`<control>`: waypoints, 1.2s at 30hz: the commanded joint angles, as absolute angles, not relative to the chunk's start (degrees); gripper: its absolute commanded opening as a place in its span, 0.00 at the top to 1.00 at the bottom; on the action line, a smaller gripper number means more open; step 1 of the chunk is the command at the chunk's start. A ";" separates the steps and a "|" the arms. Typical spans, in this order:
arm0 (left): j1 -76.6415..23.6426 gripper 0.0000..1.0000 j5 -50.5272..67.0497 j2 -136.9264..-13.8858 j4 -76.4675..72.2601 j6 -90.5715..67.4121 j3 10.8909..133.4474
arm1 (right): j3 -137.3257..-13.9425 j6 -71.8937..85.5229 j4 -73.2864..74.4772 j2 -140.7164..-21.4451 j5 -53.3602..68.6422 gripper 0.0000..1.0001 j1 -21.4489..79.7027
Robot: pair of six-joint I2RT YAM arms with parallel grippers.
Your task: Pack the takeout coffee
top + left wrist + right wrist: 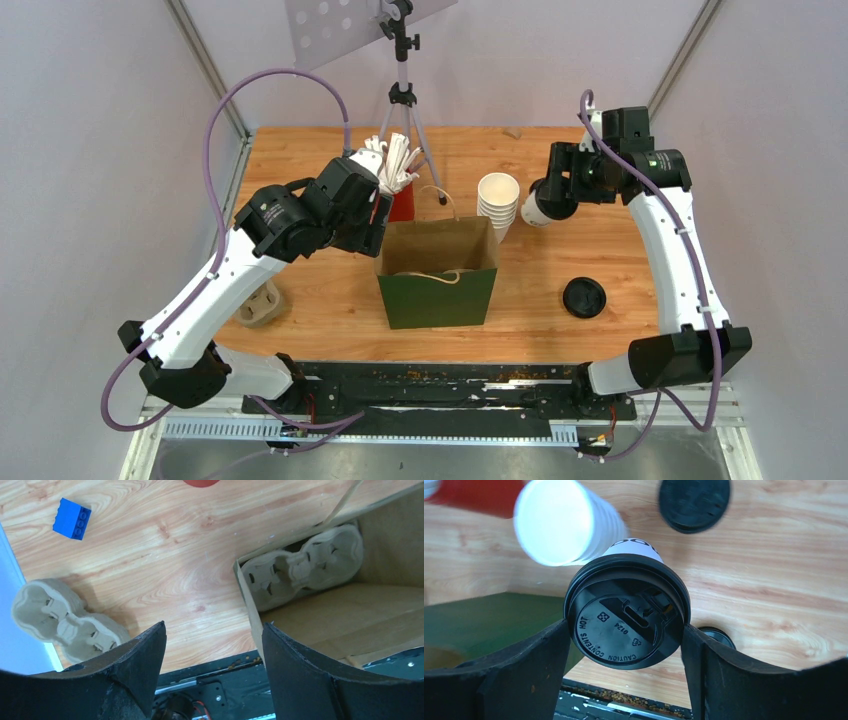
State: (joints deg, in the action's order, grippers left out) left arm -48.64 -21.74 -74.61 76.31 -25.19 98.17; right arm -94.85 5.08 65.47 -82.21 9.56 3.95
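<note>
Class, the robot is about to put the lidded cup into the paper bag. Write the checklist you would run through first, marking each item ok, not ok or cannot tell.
1. Lid on: ok. The black lid sits on the cup.
2. Grip: ok. The right tool clamps the lid from both sides.
3. Cup upright: not ok. It is tilted in the overhead view.
4. Bag open: ok. The bag stands with its mouth up.
5. Carrier ready: ok. The carrier lies inside the bag, pockets empty.
6. Left tool clear: ok. The left tool is open and empty beside the bag's rim.
</note>
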 commanded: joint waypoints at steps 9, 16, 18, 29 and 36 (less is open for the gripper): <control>-44.72 0.24 -14.75 -69.71 66.59 -25.29 93.73 | -102.49 2.17 67.00 -63.32 11.65 0.32 8.94; -43.60 0.34 -10.24 -72.01 63.88 -25.04 93.36 | -99.52 -0.56 66.55 -58.01 18.53 0.33 8.96; -43.59 0.39 -11.09 -71.96 62.27 -25.83 91.68 | -99.04 -1.84 65.91 -57.44 23.27 0.33 9.03; -43.60 0.50 -11.63 -73.24 60.85 -24.00 86.27 | -86.04 13.82 51.01 -51.24 36.02 0.35 12.07; -43.64 0.91 -7.45 -71.46 55.38 -22.11 85.08 | -84.04 13.74 51.92 -52.84 34.56 0.35 21.27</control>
